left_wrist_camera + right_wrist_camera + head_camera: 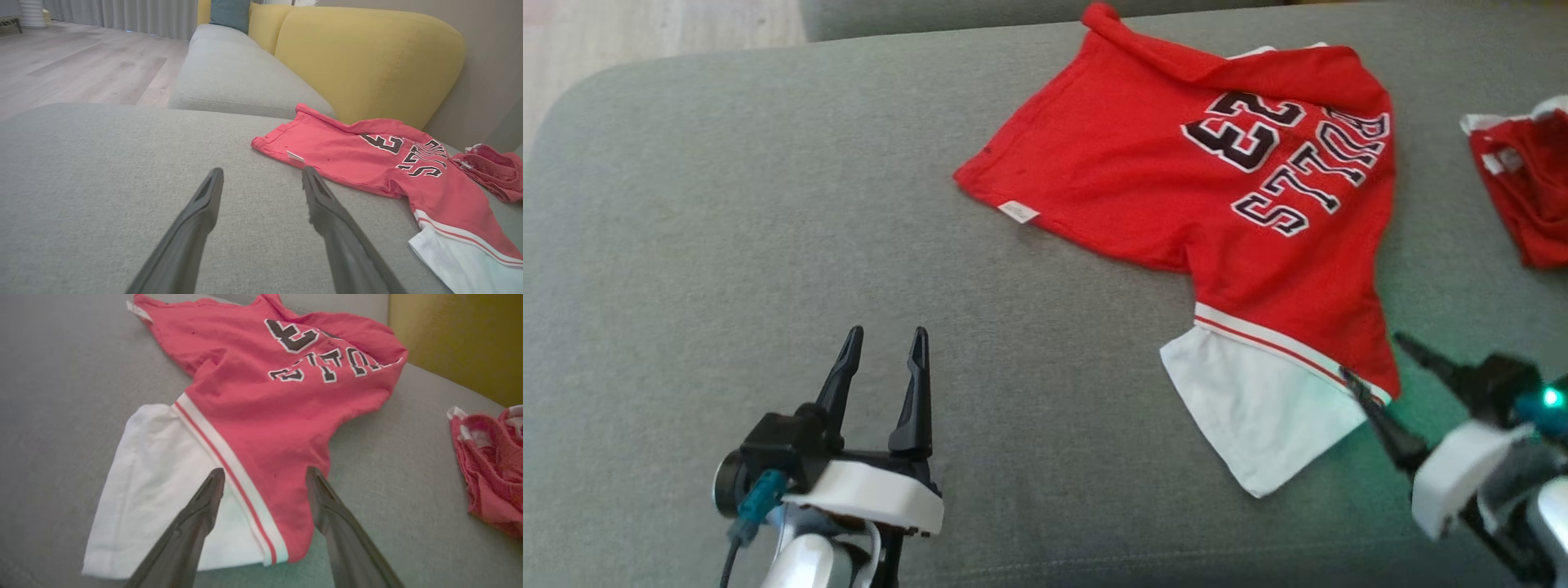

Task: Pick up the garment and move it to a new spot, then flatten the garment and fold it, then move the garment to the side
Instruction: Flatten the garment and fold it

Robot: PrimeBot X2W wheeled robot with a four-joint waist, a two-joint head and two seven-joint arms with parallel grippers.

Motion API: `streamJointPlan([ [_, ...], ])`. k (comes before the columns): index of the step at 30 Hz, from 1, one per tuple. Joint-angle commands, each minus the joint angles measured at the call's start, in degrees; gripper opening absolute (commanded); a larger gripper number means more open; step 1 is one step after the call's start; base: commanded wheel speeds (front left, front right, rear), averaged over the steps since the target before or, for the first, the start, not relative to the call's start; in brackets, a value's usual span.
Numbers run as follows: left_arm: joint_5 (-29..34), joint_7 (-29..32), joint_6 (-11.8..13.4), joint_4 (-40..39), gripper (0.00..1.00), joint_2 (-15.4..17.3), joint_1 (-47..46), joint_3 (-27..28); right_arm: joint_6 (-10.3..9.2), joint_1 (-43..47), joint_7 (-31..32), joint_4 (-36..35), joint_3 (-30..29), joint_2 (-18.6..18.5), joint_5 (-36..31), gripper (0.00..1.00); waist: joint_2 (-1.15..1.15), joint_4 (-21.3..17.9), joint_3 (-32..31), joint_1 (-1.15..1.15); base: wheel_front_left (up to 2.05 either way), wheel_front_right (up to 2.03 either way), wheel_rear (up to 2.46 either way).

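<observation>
A red garment [1176, 163] with black lettering and a white sleeve [1258, 408] lies spread on the grey sofa seat [768, 204]. My right gripper [1376, 359] stands open at the sleeve's red-and-white cuff edge, one finger over the fabric; the right wrist view shows the fingers straddling the striped cuff [229, 461] of the garment [265, 396]. My left gripper [885, 341] is open at the lower left, over bare cushion and well clear of the garment [367, 155], with nothing between its fingers [204, 204].
A second crumpled red garment [1523, 180] lies at the right edge of the seat. A yellow backrest [367, 53] rises behind the sofa. Wooden floor [81, 65] lies beyond the cushion's left edge.
</observation>
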Motion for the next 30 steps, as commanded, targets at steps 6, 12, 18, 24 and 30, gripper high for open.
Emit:
streamJointPlan([
  [6,0.1,-0.7,0.3,-1.7,1.00,-0.1,-0.4,1.4,-0.05,-6.2,3.6,6.8,-4.6,3.2,-1.4,1.00,0.00,3.2,-0.1,0.00,0.00,0.00,0.00],
  [12,-0.4,-0.7,0.5,-2.0,1.00,-0.1,-0.5,0.9,-0.05,-11.5,7.5,16.6,-6.8,6.6,-1.4,1.00,0.00,5.8,0.5,0.00,0.00,0.00,0.00],
  [18,-0.9,-0.7,0.8,-2.0,1.00,-0.1,-0.9,0.3,-0.05,-16.5,10.4,24.5,-6.2,8.6,-0.1,0.77,0.00,7.9,1.2,0.00,0.00,0.00,0.00],
  [24,-1.2,-0.7,1.2,-2.5,1.00,-0.1,-1.3,0.2,-0.05,-23.0,9.5,30.2,-5.0,5.9,-0.1,0.00,0.00,9.7,2.4,0.00,0.00,0.00,0.00],
  [30,-1.2,-0.7,1.2,-2.8,1.00,-0.1,-1.8,0.1,-0.05,-29.6,5.9,35.6,-6.0,4.8,-3.9,0.00,0.00,10.4,3.6,0.00,0.00,0.00,0.00],
])
